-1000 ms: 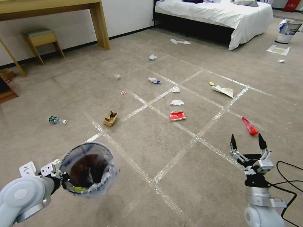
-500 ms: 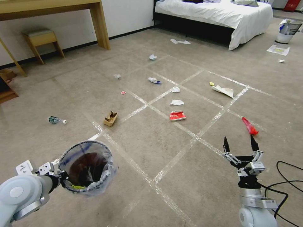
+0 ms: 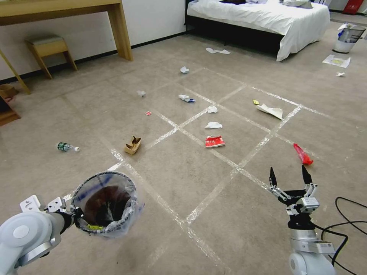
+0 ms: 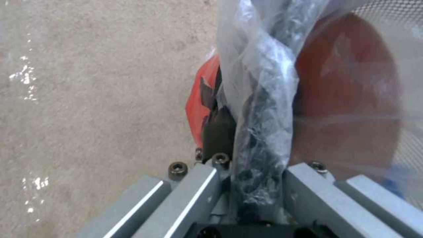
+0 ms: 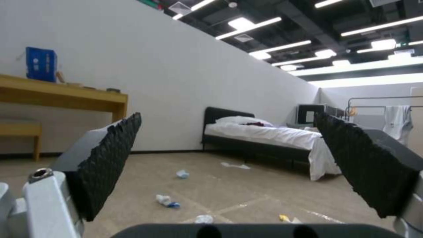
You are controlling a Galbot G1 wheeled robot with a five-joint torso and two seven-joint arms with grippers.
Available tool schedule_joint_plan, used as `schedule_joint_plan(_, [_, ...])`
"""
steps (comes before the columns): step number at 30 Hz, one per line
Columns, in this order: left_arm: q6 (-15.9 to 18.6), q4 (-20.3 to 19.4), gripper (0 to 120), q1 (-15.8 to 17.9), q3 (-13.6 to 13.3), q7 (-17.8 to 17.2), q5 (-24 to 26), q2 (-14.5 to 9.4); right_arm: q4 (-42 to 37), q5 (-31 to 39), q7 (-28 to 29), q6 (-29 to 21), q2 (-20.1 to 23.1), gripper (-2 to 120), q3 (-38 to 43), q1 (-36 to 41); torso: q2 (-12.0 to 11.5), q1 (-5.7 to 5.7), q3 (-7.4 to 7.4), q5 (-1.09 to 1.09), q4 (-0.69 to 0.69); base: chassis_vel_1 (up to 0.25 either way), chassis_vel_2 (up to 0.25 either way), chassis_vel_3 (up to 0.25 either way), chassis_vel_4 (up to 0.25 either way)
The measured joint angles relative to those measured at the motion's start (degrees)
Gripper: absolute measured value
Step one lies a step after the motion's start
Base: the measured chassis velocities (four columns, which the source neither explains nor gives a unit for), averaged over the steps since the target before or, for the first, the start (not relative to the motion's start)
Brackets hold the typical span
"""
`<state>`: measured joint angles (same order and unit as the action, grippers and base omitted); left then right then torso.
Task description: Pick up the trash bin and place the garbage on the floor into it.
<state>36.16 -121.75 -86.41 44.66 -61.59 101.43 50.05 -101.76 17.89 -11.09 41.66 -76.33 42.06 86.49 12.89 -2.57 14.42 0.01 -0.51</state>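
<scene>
Trash bin (image 3: 105, 204) hangs clear of the floor (image 3: 183, 179) at the robot's lower left, mouth tilted up, its crinkled clear liner folded over the rim. Left gripper (image 4: 247, 165) holds it by the near wall: fingers pinch rim and bunched plastic together, red base visible beyond them in the wrist view. Some scraps already lie inside, a yellow bit among them.

Change over the last second: right gripper (image 3: 287, 176) has moved left and slightly lower; fingers (image 5: 110, 158) remain spread wide, holding nothing. The bin has dipped only slightly. The litter has shifted a little in the head view, all together, so the camera moved, not the litter. Judgement: pick-up of the bin is done; collecting has hardly begun, and the free arm is repositioning rather than grasping.

Garbage lies well apart across the beige carpet, which is crossed by shiny tape lines: crushed red-white cup (image 3: 215, 141), cardboard tray (image 3: 132, 145), plastic bottle (image 3: 65, 146), white tissues (image 3: 213, 125) farther out.

Room: bed (image 3: 263, 19) with white sheet at the far side, wooden desk (image 3: 65, 11) and stool (image 3: 49, 47) by the wall, a second white bin (image 3: 347, 38) far right, black cable (image 3: 348, 225) near the right arm.
</scene>
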Motion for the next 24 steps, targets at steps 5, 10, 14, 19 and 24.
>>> schedule_joint_plan(5, [0.0,0.2,0,-0.1,-0.2,0.1,-0.4,0.4,0.4,0.3,0.0,0.0,0.2,100,-0.1,-0.3,0.0,0.00,0.01,0.00,0.00,-0.111,0.118,0.121,-0.113])
schedule_joint_plan(10, [-0.1,0.6,0,-0.3,-0.6,0.6,-1.3,0.4,0.9,0.5,0.0,-0.3,0.4,100,-0.7,-0.9,0.0,0.01,0.00,0.01,0.01,-0.114,0.122,0.129,-0.110])
schedule_joint_plan(14, [-0.1,1.3,0,0.1,-1.2,1.2,-2.0,1.0,1.3,0.5,0.1,-0.4,0.4,100,-1.0,-1.2,0.0,0.00,0.00,0.00,0.00,-0.127,0.139,0.120,-0.138])
schedule_joint_plan(19, [-0.2,2.2,0,0.5,-1.7,1.7,-2.7,1.2,1.8,0.6,0.2,-0.5,0.6,100,-1.1,-1.5,0.0,0.00,0.00,0.00,-0.01,-0.132,0.117,0.125,-0.133])
schedule_joint_plan(24, [-0.2,2.6,0,0.8,-1.8,1.8,-2.7,0.9,2.1,0.8,0.2,-0.7,0.6,100,-1.4,-2.0,0.0,0.00,0.00,0.00,0.00,-0.141,0.125,0.130,-0.116])
